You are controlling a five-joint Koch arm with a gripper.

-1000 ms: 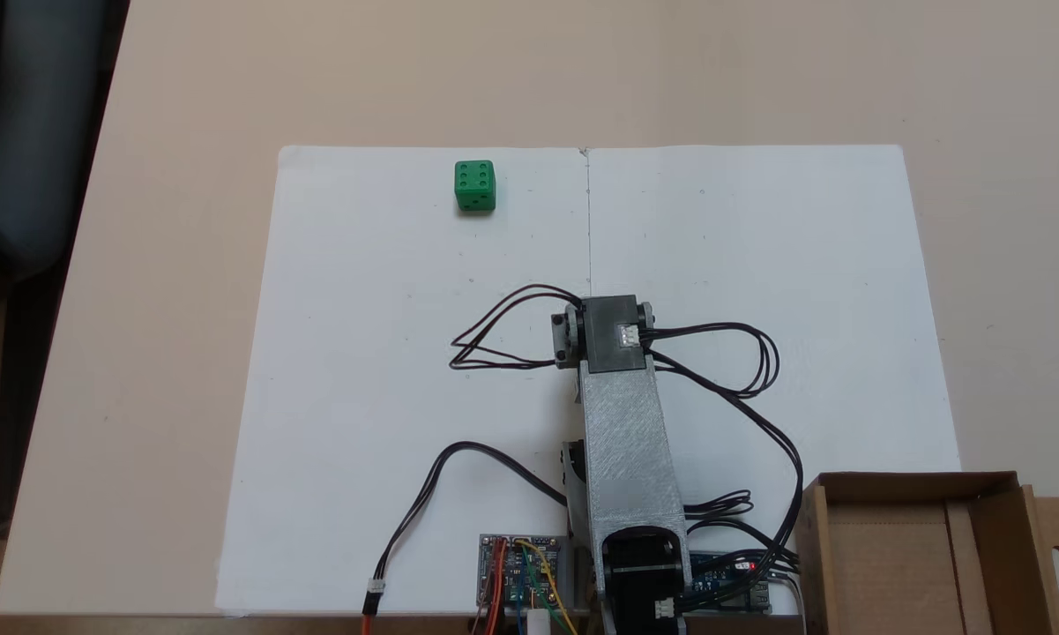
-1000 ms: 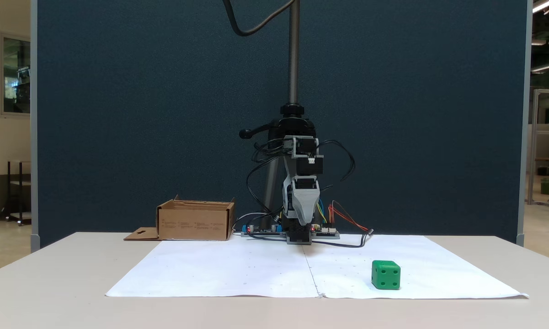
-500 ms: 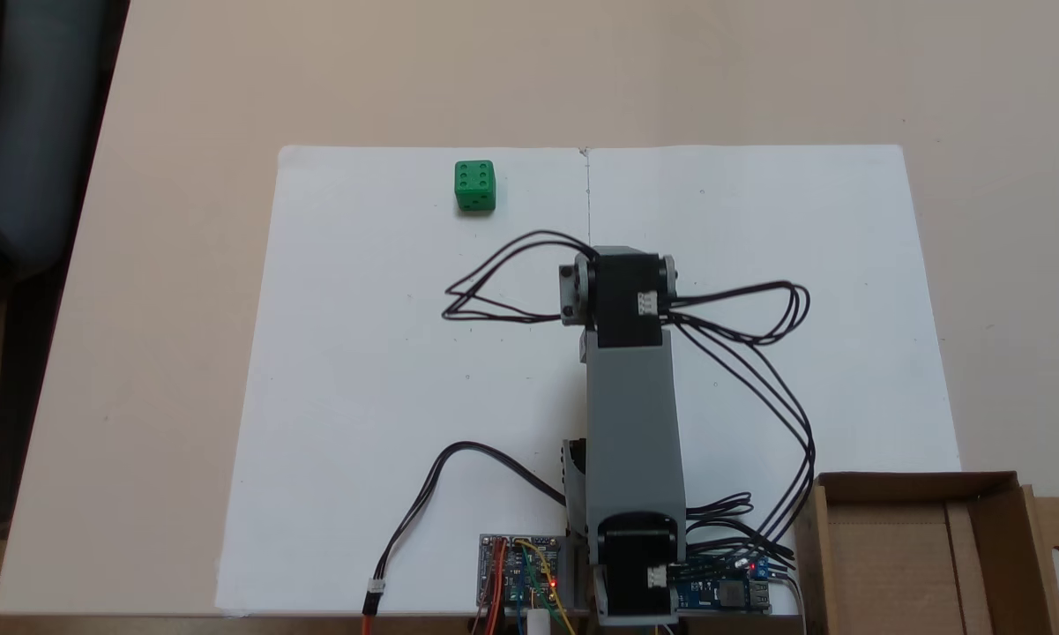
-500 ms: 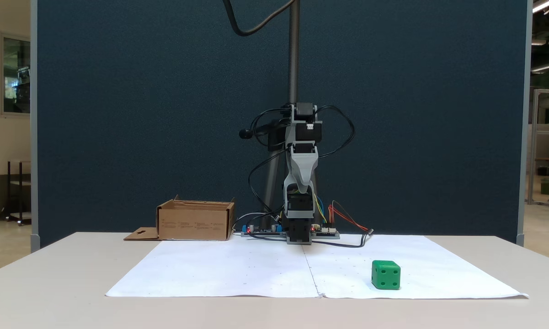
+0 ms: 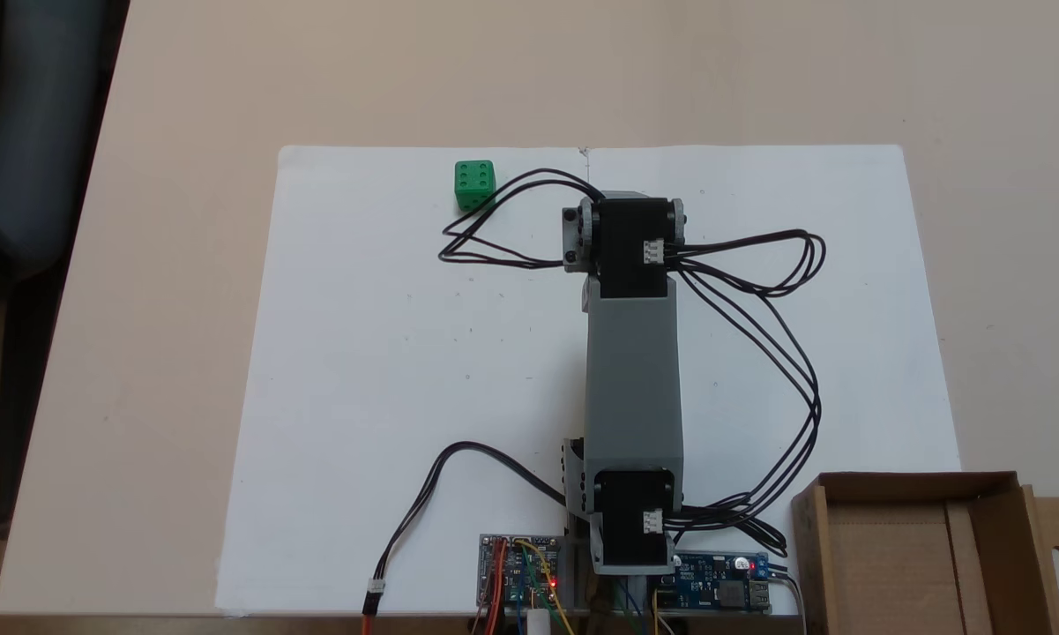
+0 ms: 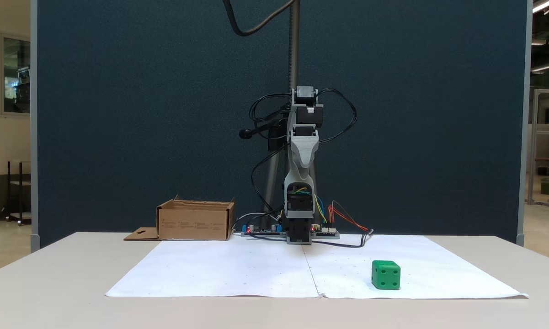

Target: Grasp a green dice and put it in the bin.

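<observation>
The green dice [image 5: 473, 183] [image 6: 386, 274] sits on the white paper, at the far left in the top-down fixed view and at the near right in the front fixed view. The bin [image 5: 917, 481] [image 6: 195, 222] is an open brown cardboard box beside the arm's base. The gripper [image 6: 302, 171] hangs point-down under the raised elbow, off to one side of the dice and high above the paper. Its jaws lie one behind the other, so its state is unclear. From above, the black motor at the arm's far end covers it.
A white paper sheet [image 5: 388, 370] covers the middle of the beige table. Circuit boards [image 5: 520, 578] and loose black cables [image 5: 785, 353] lie around the arm's base. A camera pole [image 6: 294, 50] and a dark blue partition stand behind.
The arm has risen: its elbow moved up in the front fixed view and toward the paper's far edge in the top-down one. The dice and the bin stayed put.
</observation>
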